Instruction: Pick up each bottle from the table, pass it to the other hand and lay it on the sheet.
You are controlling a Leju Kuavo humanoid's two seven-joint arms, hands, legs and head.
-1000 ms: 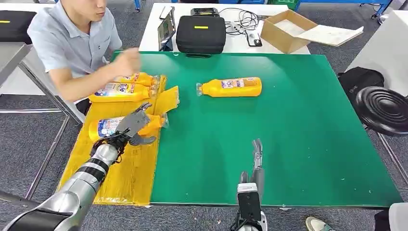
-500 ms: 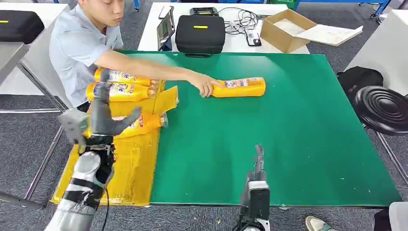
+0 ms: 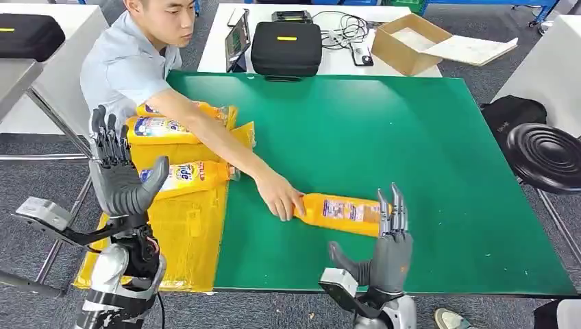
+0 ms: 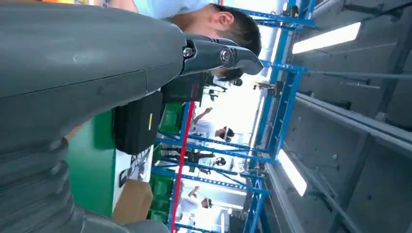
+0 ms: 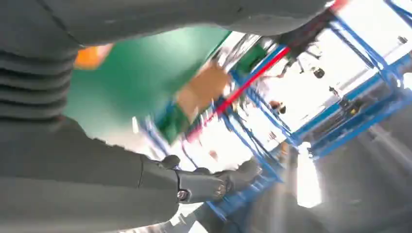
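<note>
Bottle [image 3: 340, 212] of orange plastic with a printed label lay on its side on the green desk [image 3: 425, 137], toward the near edge, its capped end pointing to the robot's left. A person's hand [image 3: 279, 197] gripped that capped end, the bare arm reaching across the desk from the far left corner, where the person in a light blue shirt [image 3: 127, 65] sat. The right hand [image 3: 384, 250] stood just at the near side of the bottle, palm upright, fingers straight and pointing up, thumb spread to the side; it grasped nothing, and whether its fingertips touched the bottle could not be told.

Three more orange bottles lay on the yellow sheet [image 3: 188, 240] that covered the desk's left edge: one nearer [image 3: 188, 175] with a blue and white label, and two farther back [image 3: 164, 129], side by side and partly behind the person's arm. The left hand [image 3: 120, 175] was raised above the near left part of the sheet, fingers straight and apart, thumb out, empty.

Behind the green desk stood a white table bearing a black case [image 3: 286, 46], a tablet [image 3: 237, 40], some cables and an open cardboard box [image 3: 411, 42]. A black round stool [image 3: 547, 156] and a dark bag stood on the grey floor to the right.
</note>
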